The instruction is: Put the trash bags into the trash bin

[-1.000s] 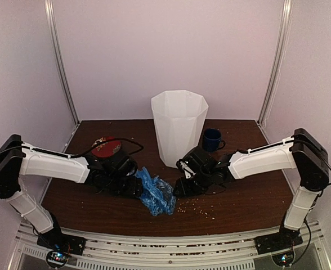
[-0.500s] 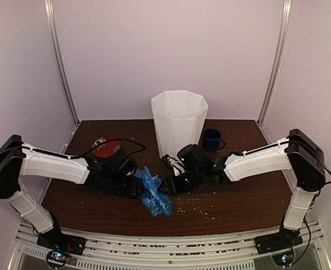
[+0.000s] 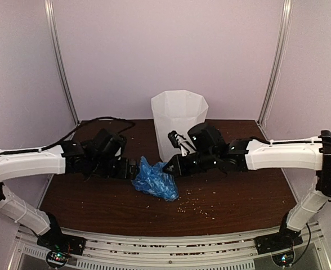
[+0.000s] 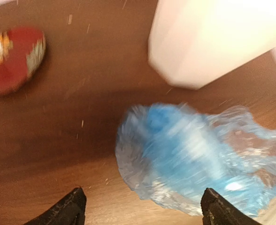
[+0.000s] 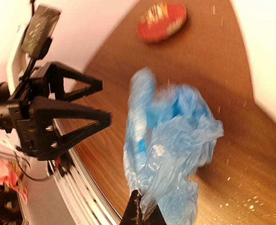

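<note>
The trash bag [image 3: 155,181] is a crumpled light-blue film bundle at mid-table, in front of the tall white faceted trash bin [image 3: 179,120]. My right gripper [image 3: 168,167] is shut on the bag's upper right edge; in the right wrist view the film [image 5: 171,140] hangs from the pinched fingertips [image 5: 137,209], mostly off the wood. My left gripper [image 3: 135,169] stands open just left of the bag, apart from it. The left wrist view is blurred: the bag [image 4: 189,154] lies beyond the wide-apart fingertips [image 4: 74,201], and the bin [image 4: 213,37] is behind it.
A red patterned disc [image 4: 13,58] lies left of the bin on the brown table [image 3: 238,197]; it also shows in the right wrist view [image 5: 161,21]. Crumbs [image 3: 195,206] are scattered at the front right. The front rail [image 3: 165,247] runs along the near edge.
The right gripper reached left, shut on the bag and raised its edge. The left gripper opened wider and its arm lifted and swung back, now covering the red disc from above.
</note>
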`<state>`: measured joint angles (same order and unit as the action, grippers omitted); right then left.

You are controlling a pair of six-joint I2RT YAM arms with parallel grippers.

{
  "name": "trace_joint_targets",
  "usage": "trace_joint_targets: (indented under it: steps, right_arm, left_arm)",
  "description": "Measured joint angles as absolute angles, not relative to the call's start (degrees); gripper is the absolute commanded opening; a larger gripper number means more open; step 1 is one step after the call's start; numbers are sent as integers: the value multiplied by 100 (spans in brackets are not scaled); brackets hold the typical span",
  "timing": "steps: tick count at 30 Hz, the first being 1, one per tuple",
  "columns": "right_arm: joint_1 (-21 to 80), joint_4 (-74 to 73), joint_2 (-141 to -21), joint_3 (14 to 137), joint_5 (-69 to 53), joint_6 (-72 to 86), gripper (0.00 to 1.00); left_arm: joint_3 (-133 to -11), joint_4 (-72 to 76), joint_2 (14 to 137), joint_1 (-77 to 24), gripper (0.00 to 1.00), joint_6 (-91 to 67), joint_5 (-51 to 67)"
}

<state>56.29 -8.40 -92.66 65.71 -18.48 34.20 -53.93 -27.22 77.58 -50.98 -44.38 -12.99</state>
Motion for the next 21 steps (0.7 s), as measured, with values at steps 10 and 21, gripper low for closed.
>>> trace_joint_targets:
  steps: [10,21]
  right_arm:
    - [5714,-1046,-8213,6685,-1162,3205,0]
    - [5728,-1026,-8641,6149,-1201,2980,0]
  left_arm:
    - [-6025,-2340,6755,-5087,77,-3975,-34]
    - [-5419,-1540,7948,-4403,83,-4464,1249]
